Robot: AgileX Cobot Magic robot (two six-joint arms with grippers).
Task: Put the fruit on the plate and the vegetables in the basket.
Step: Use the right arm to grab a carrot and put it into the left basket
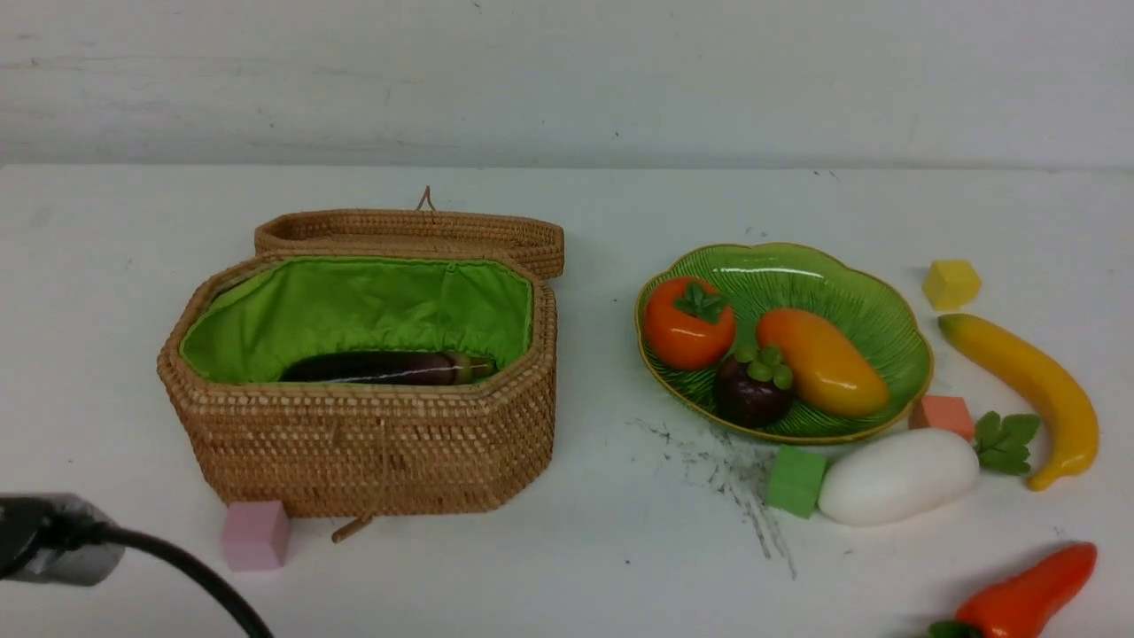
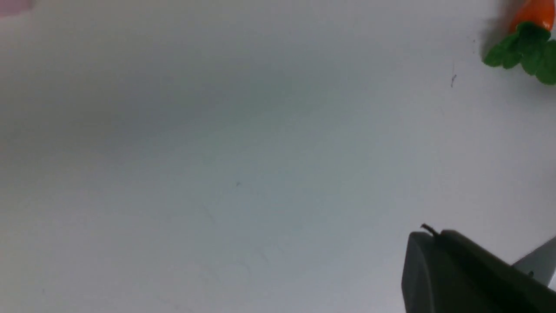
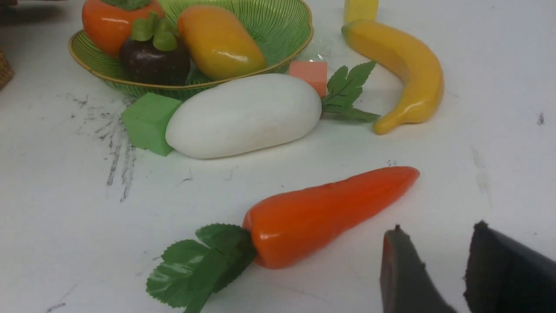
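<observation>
Woven tan wicker basket [image 1: 354, 443], left of frame, lid [image 1: 407, 232] thrown back for loading, holds the long dark-purple eggplant [image 1: 381, 368]; left gripper [image 2: 430, 243] clenched, empty. Centre-right, the ribbed green plate [image 1: 797, 275] carries orange persimmon [image 1: 687, 323], purple mangosteen [image 1: 753, 390] and yellow-orange mango [image 1: 824, 363]. White oval radish [image 1: 895, 474], long yellow banana [image 1: 1028, 381] and red-orange carrot [image 1: 1028, 598] lie loose at right; right gripper [image 3: 438, 234] parted, empty, near the carrot, likely lined up for it.

The right hand [image 3: 436, 237] is dark grey, wedge-fingered.

It looks like a lab bench: scuffed white table [image 1: 620, 549], bare wall [image 1: 567, 80].
</observation>
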